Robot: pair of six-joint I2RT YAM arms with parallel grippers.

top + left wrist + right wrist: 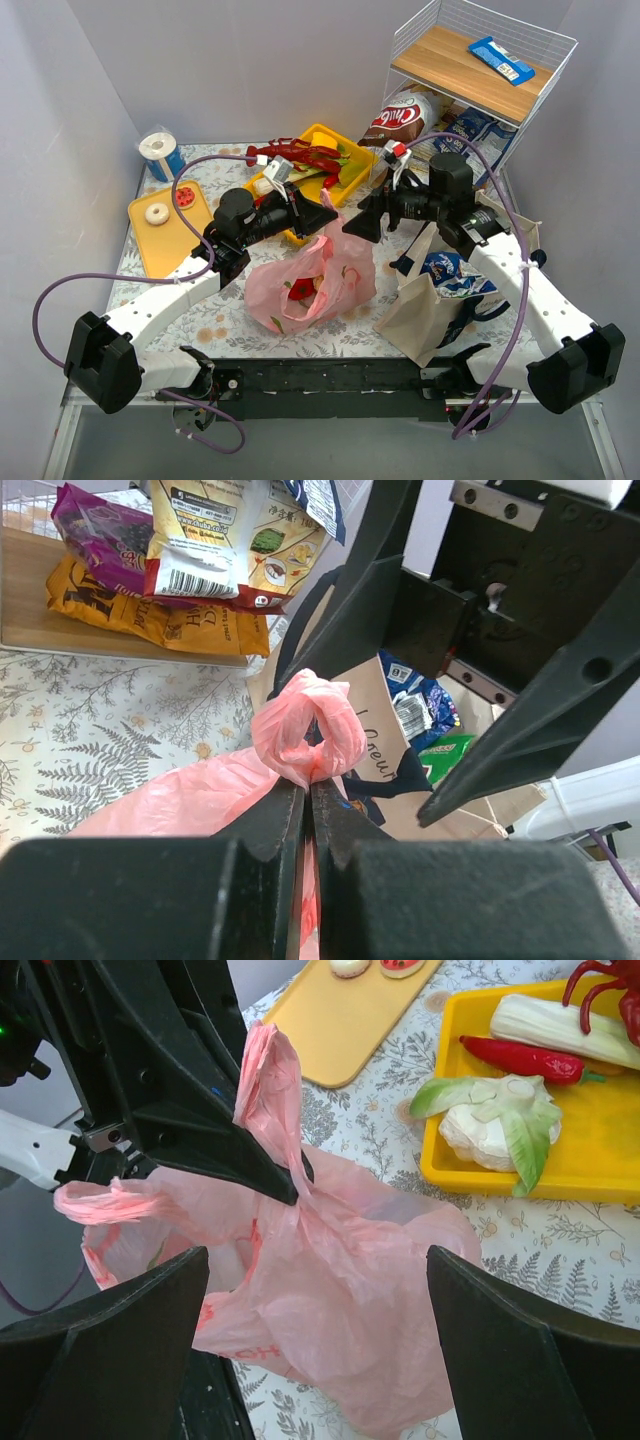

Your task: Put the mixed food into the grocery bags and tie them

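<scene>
The pink plastic bag (310,285) lies at the table's middle with toy food showing inside. My left gripper (332,216) is shut on one of its loop handles (308,730) and holds it up above the bag; the handle also shows in the right wrist view (265,1090). My right gripper (356,226) is open and empty, facing the left one just above the bag (340,1290). The other handle (100,1205) hangs loose to the side. The beige canvas tote (420,305) stands at the front right with blue and green snack packets (450,272) in it.
A yellow tray (352,160) behind the bag holds a toy lobster (290,152), chili and cabbage (495,1125). An orange tray (165,240) with a donut lies at the left, a blue-wrapped paper roll (160,152) behind it. A wire shelf (480,75) with snack packets stands at the back right.
</scene>
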